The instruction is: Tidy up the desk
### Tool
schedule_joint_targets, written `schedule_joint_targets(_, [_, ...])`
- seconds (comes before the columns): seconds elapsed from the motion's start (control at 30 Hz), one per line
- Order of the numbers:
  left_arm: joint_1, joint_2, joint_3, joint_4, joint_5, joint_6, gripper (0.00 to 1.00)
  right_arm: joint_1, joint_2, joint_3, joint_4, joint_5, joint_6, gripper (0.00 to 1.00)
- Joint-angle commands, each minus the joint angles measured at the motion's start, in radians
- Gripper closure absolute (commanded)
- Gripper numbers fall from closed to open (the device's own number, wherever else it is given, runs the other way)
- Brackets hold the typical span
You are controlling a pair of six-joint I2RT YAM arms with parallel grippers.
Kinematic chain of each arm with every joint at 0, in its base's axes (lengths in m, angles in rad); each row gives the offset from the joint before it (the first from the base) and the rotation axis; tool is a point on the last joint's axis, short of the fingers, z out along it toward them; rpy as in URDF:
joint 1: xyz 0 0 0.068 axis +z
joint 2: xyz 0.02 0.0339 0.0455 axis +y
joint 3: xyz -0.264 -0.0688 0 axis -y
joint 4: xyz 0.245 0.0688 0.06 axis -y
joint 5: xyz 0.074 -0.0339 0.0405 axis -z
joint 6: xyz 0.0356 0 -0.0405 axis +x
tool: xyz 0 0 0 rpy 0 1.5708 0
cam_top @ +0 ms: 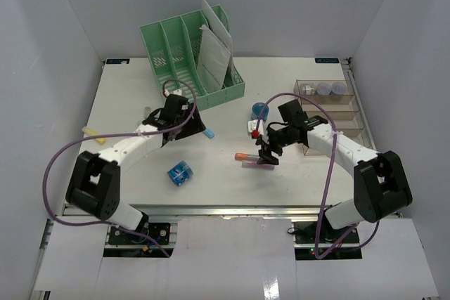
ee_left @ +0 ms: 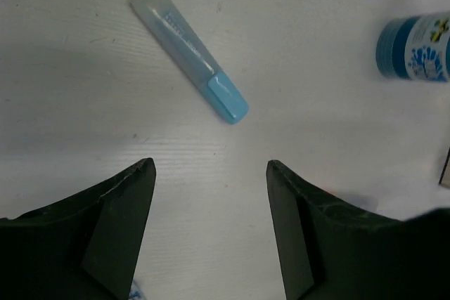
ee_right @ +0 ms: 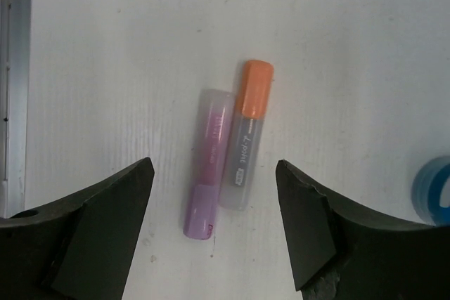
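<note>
**A:** Entry one, the surface?
**B:** Large flat white rectangular worktop point(cam_top: 126, 96) with a metal rail point(cam_top: 232, 209) along its near edge. White walls stand at its left, far and right sides.

**A:** Edge holdings?
**B:** A green slotted plastic file rack point(cam_top: 184, 50) with paper sheets in it stands at the far edge, left of centre. A clear plastic compartment tray point(cam_top: 336, 110) runs along the right edge.

**A:** Open room?
**B:** The far left corner is bare. So is the near strip between the arms, apart from a blue jar lying on its side.

**A:** Left arm?
**B:** It is stretched from the near left toward the centre. The left tool point(ee_left: 211, 166) faces down with its jaws parted and grips nothing. A clear highlighter with a pale blue cap point(ee_left: 190, 54) lies just beside its fingertips. A round blue jar point(ee_left: 415, 47) sits farther right.

**A:** Right arm?
**B:** The elbow is bent at the near right and the forearm reaches left to the centre. The right tool point(ee_right: 214, 166) faces down with its jaws spread wide and grips nothing. It is over two pens that lie side by side, touching. One is a grey marker with an orange cap point(ee_right: 246, 142) and the other a translucent purple marker point(ee_right: 207, 180). The wrist view frames both between the fingers.

**A:** Contact with the surface?
**B:** None for either tool.
</note>
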Motion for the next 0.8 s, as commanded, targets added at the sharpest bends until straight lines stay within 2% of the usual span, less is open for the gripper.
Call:
schedule_joint_targets(0.0, [-0.006, 0.179, 0.201, -0.180, -0.153, -0.241, 0.21, -0.002, -0.066, 0.016, 0.173, 0.047, 0.217, 0.22])
schedule_joint_targets(0.17, [-0.023, 0.298, 0.308, -0.264, -0.217, -0.295, 0.19, -0.038, -0.119, -0.006, 0.206, 0.060, 0.255, 0.19])
schedule_joint_targets(0.43, [-0.077, 0.491, 0.489, -0.410, -0.301, -0.316, 0.24, -0.117, -0.169, -0.030, 0.213, -0.015, 0.288, 0.18])
schedule_joint_targets(0.63, [-0.098, 0.575, 0.539, -0.464, -0.343, -0.295, 0.26, -0.137, -0.197, -0.042, 0.212, -0.049, 0.291, 0.18])
schedule_joint_targets(0.77, [-0.099, 0.601, 0.525, -0.491, -0.356, -0.276, 0.31, -0.140, -0.197, -0.056, 0.211, -0.066, 0.293, 0.19])
